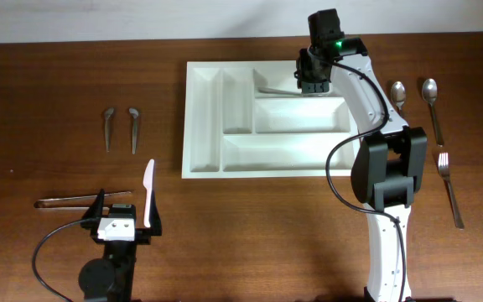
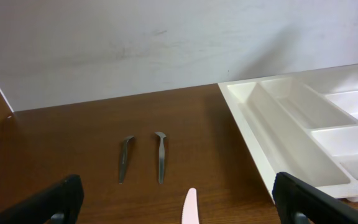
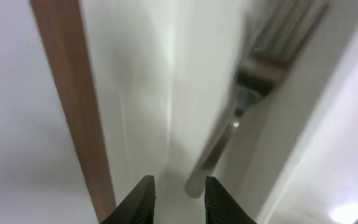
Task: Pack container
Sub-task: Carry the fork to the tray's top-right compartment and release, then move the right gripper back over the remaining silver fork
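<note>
The white cutlery tray (image 1: 201, 126) lies at the back centre of the table and also shows in the left wrist view (image 2: 278, 143). My right gripper (image 1: 313, 84) hangs over its top long compartment. In the right wrist view its jaws (image 3: 179, 199) are apart and hold nothing. A metal fork (image 3: 229, 130) lies in that compartment just ahead of them, and it shows in the overhead view (image 1: 272, 89). My left gripper (image 1: 126, 215) is wide open near the front left, over the handle end of a white plastic knife (image 1: 148, 191), seen between the fingers (image 2: 190, 208).
Two small metal utensils (image 1: 108, 127) (image 1: 133, 127) lie left of the tray. Metal tongs (image 1: 74, 200) lie by the left gripper. Right of the tray are two spoons (image 1: 398, 92) (image 1: 431, 96) and a fork (image 1: 449, 186).
</note>
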### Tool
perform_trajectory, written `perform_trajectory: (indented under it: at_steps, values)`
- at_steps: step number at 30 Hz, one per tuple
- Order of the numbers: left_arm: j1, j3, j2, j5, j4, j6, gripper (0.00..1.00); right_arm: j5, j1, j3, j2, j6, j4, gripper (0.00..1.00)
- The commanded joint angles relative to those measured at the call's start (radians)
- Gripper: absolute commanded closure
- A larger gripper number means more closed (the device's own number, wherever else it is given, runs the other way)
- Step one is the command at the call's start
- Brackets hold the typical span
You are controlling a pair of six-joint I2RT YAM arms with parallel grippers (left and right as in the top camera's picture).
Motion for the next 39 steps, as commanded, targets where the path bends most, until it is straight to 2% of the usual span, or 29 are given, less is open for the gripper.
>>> perform_trajectory:
  at_steps: [1,9,12,14,20,23,29,34,39]
  values:
    - [-0.002,-0.006,-0.007,-0.004,-0.002,0.01,0.01,0.005,0.008,0.007,0.007,-0.129,0.045,0.69]
    - [-0.002,-0.006,-0.007,-0.004,-0.001,0.01,0.01,-0.029,-0.066,0.062,-0.027,-0.463,0.068,0.4]
    - [-0.002,-0.006,-0.007,-0.004,-0.002,0.01,0.01,-0.033,-0.113,0.095,-0.07,-0.599,0.042,0.34]
    - [-0.002,-0.006,-0.007,-0.004,-0.002,0.01,0.01,-0.033,-0.151,0.13,-0.109,-0.726,0.002,0.33]
    - [-0.002,-0.006,-0.007,-0.004,-0.002,0.01,0.01,-0.078,-0.265,0.219,-0.231,-1.191,-0.188,0.21]
    - [-0.002,-0.006,-0.007,-0.004,-0.002,0.01,0.01,-0.132,-0.32,0.25,-0.293,-1.418,-0.273,0.01]
    - [-0.002,-0.006,-0.007,-0.004,-0.002,0.01,0.01,-0.123,-0.444,0.261,-0.39,-1.763,-0.545,0.01]
    - [-0.002,-0.006,-0.007,-0.004,-0.002,0.01,0.01,-0.033,-0.539,0.256,-0.393,-1.953,-0.787,0.01]
    - [-0.002,-0.006,-0.007,-0.004,-0.002,0.01,0.01,0.111,-0.603,0.184,-0.395,-1.967,-0.814,0.01]
